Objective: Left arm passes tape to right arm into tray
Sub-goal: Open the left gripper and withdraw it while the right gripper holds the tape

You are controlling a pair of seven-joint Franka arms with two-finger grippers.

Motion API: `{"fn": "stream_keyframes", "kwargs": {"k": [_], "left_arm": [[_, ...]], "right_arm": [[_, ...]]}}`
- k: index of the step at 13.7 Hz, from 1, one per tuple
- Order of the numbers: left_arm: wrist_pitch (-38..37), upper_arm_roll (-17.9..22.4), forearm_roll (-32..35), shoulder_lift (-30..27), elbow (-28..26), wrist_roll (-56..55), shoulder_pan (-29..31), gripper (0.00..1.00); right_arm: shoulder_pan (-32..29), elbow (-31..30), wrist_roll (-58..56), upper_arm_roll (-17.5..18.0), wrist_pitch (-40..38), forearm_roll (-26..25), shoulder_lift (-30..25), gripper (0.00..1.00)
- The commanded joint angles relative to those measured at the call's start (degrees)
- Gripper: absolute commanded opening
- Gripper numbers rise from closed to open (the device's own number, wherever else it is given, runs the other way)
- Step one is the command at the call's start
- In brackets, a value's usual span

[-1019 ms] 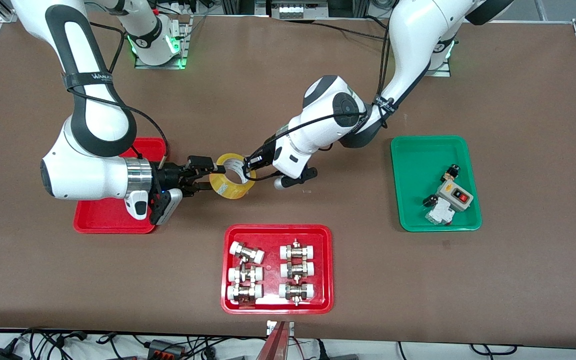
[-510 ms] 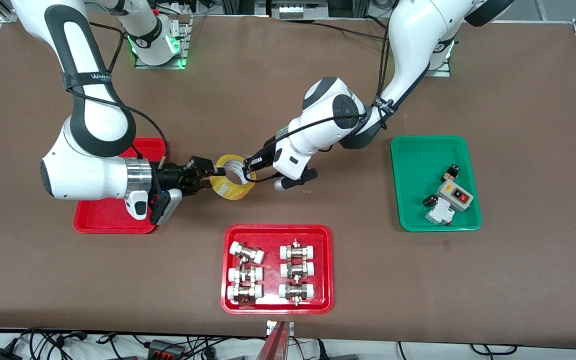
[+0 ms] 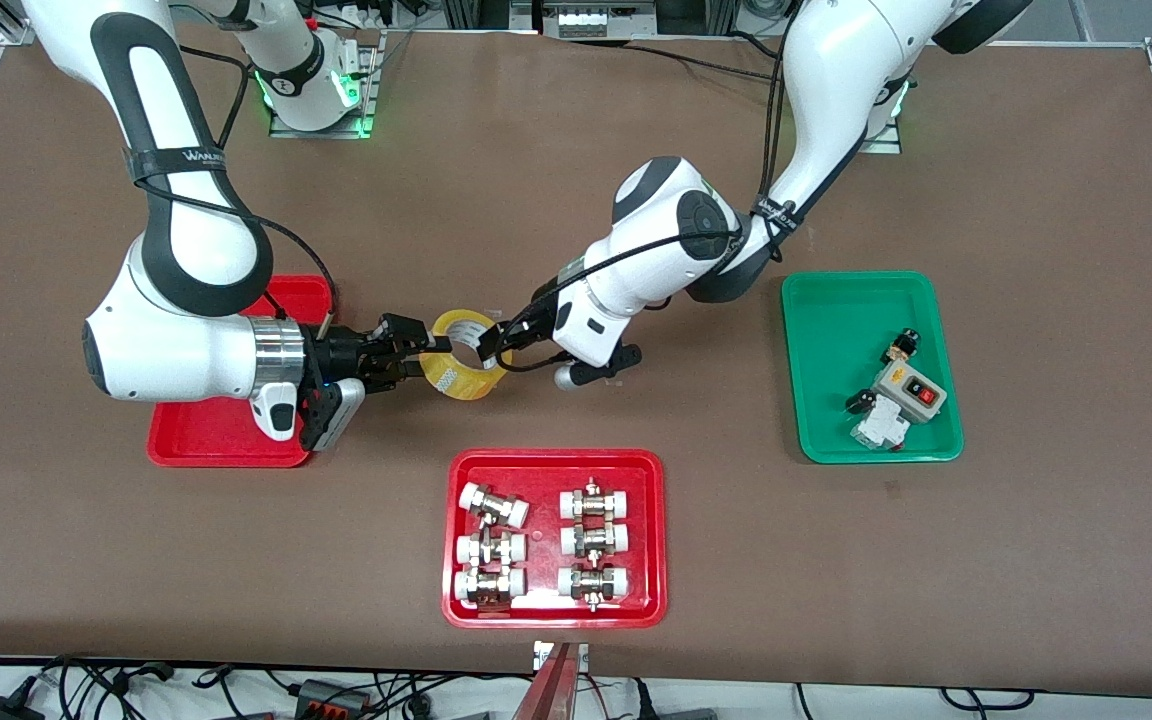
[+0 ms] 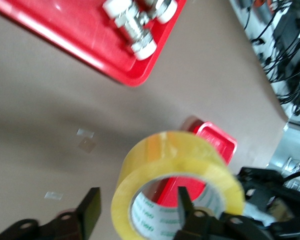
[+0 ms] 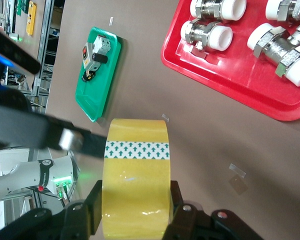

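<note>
The yellow tape (image 3: 456,380) hangs in the air between the two grippers, over bare table. My right gripper (image 3: 414,355) is shut on the tape, its fingers pressed flat on the roll's two sides in the right wrist view (image 5: 135,200). My left gripper (image 3: 489,345) is open. In the left wrist view (image 4: 137,210), one finger is inside the core hole and the other stands clear outside the roll (image 4: 175,150). The tape also shows in the right wrist view (image 5: 136,165). The plain red tray (image 3: 216,440) lies under the right arm's wrist.
A red tray of white-capped metal fittings (image 3: 556,462) lies nearer to the front camera than the tape. A green tray (image 3: 836,320) with a switch box lies toward the left arm's end. Bare brown table lies below the tape.
My right gripper's fingers have closed in on the tape. My left gripper has opened off the roll's wall and its arm has drawn back a little toward its own end.
</note>
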Motion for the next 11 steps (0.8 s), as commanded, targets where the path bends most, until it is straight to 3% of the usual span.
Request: {"fn": "stream_keyframes", "kwargs": {"k": [1,5,9,11], "left_arm": [[-1.7,-0.6,-0.4,-1.5,0.5,4.1,3.1,1.0],[-13.7,-0.6,-0.4,-5.1,0.8,21.5,10.1,1.0],[-38.1,-0.1,-0.3,-12.0,2.3,36.8,18.1,1.0],[-49.5,-0.7,4.0,-15.3,2.7,39.2,22.4,1.0]], "right_arm": [[-0.1,0.9,-1.1,0.0,-0.5,0.5,0.2,0.27],[-0.7,0.9,-1.0,-0.2,0.1,0.0,0.3,0.27],[-4.1,0.7,-1.1,-0.7,0.5,0.0,1.7,0.27],[-6.4,0.7,-0.2,-0.7,0.4,-0.1,1.8,0.27]]}}
